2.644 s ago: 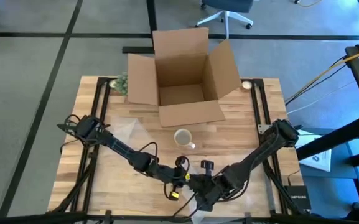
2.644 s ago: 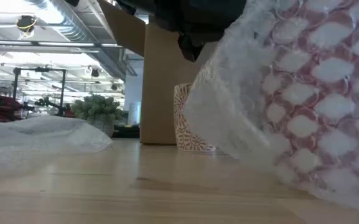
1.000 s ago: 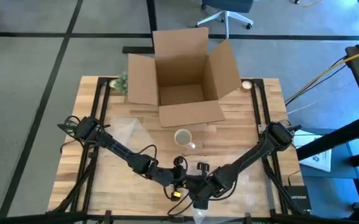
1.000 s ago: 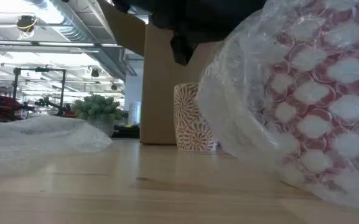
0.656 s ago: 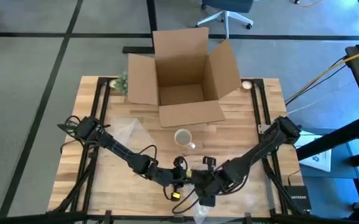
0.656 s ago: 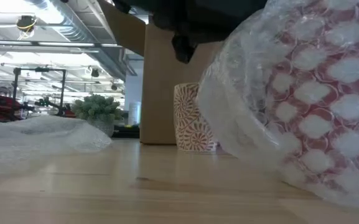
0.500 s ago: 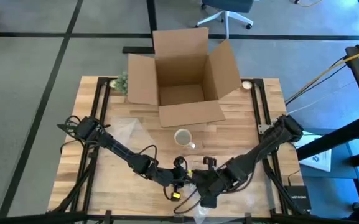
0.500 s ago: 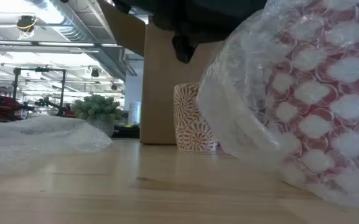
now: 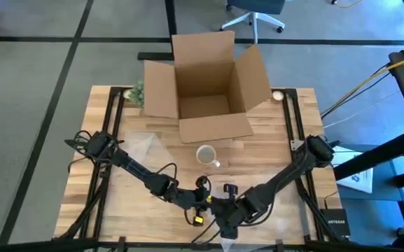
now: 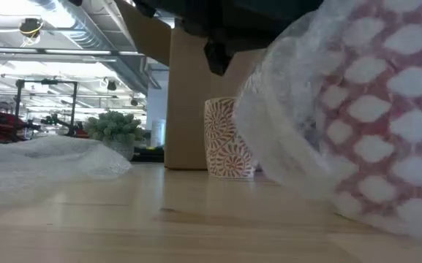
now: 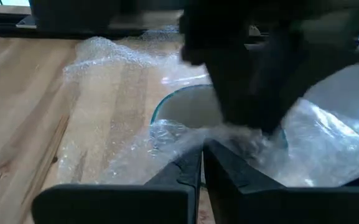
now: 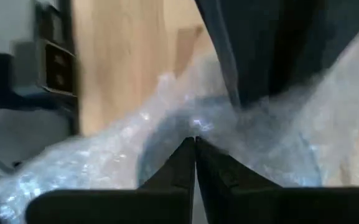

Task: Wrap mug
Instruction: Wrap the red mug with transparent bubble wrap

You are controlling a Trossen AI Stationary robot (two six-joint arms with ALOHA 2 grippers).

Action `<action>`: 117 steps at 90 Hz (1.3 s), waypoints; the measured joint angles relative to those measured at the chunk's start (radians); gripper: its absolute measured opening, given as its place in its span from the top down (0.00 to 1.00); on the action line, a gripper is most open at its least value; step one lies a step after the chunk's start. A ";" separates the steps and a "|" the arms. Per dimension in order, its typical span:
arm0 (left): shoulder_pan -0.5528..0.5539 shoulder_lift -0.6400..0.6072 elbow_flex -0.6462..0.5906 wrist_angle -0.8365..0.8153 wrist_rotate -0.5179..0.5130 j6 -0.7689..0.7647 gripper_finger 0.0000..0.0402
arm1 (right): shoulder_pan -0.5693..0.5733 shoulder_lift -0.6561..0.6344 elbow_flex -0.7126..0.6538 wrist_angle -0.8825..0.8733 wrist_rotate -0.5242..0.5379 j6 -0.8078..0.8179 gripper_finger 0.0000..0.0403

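Mug point(image 11: 195, 112) in wrapping lies at the near edge of the table point(image 9: 272, 157), mostly buried; the left wrist view shows only a curved bluish-green rim and pale inside under crinkled film, with the other arm's dark bulk blocking the rest; from above it is hidden below the two grippers, and only a scrap of film shows at the picture's bottom edge. Bubble wrap point(image 10: 357, 124) fills the right of the low view, clear and glossy, its round cells laid over a red-and-white pattern; it is cut off at the frame's edge.

Left gripper point(image 11: 202, 152) has its dark fingers pressed together with a fold of the film pinched between the tips, right at the rim; right gripper point(image 12: 195, 149) likewise has its fingers closed on a gather of the wrap, though blur makes the exact fold hard to read. Both meet just beside each other at the table's near middle.

A second, unwrapped mug point(image 9: 206, 155), white inside with a small handle, patterned red on white outside, stands upright near the table's centre, just in front of the open cardboard box point(image 9: 205, 77); another loose sheet of bubble wrap point(image 9: 142, 148) lies flat on the wooden top to the left; a small green plant point(image 10: 113, 128) sits by the box's left corner.
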 joint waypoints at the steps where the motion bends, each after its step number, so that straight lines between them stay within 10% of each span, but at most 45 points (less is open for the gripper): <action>1: -0.001 0.000 0.000 0.000 0.000 0.000 1.00 | 0.000 0.000 -0.004 0.001 0.000 0.003 1.00; 117: -0.003 0.003 -0.001 0.017 0.011 0.021 1.00 | -0.006 0.034 -0.005 -0.041 0.039 0.007 1.00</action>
